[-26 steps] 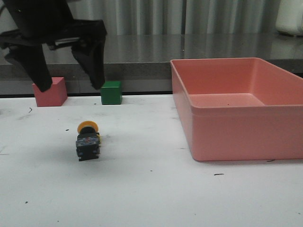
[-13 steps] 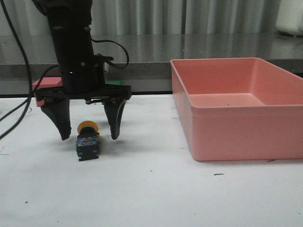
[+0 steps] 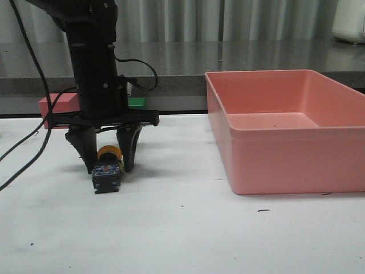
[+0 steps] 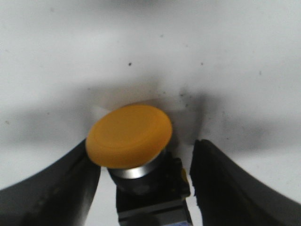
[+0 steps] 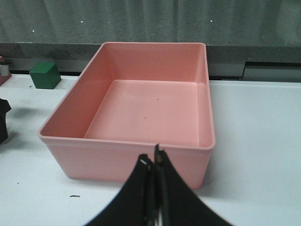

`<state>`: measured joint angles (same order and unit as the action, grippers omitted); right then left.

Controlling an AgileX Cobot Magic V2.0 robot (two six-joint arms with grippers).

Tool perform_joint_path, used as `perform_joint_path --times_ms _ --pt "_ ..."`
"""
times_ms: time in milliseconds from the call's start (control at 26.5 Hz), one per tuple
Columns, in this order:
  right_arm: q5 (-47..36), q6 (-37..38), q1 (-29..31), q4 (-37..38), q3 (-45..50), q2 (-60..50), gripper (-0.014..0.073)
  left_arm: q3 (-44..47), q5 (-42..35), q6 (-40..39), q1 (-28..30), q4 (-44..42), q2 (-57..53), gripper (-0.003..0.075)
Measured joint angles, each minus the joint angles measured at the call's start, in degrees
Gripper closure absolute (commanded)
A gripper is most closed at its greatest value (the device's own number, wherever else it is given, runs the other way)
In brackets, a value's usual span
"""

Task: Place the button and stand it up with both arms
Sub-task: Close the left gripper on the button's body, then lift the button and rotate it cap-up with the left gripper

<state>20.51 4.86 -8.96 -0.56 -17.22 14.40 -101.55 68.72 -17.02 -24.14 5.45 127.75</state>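
One button (image 3: pixel 106 166), lying on its side on the white table (image 3: pixel 182 228), yellow cap between the parted fingers of the left gripper (image 3: pixel 106 161), contact not discernible. One pink bin (image 3: pixel 285 128), empty. One green cube (image 5: pixel 45 75), one pink block (image 3: pixel 54 104). Right gripper (image 5: pixel 154 162): fingers pressed together, holding nothing.

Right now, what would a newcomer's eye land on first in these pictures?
The left gripper straddling the yellow-capped push-button, lying on its side at the table's left, fingers either side of the cap. Next, the big empty pink bin filling the right, with the right gripper shut in front of it.
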Motion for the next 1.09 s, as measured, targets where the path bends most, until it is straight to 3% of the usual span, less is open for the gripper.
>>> perform_joint_path --times_ms 226,642,830,1094 --pt "0.00 0.00 0.00 0.00 0.00 0.00 0.0662 0.00 -0.59 0.00 0.50 -1.02 0.00 0.0556" --pt "0.00 -0.12 0.00 0.00 0.00 0.00 0.0662 0.59 -4.19 5.67 0.50 -1.14 -2.06 0.0570" --pt "0.00 -0.12 0.00 0.00 0.00 0.00 0.0662 6.87 -18.13 7.01 0.28 -1.14 -11.20 0.0570" --pt "0.00 -0.12 0.00 0.00 0.00 0.00 0.0662 24.54 -42.45 8.71 0.28 -1.14 -27.51 0.0570"
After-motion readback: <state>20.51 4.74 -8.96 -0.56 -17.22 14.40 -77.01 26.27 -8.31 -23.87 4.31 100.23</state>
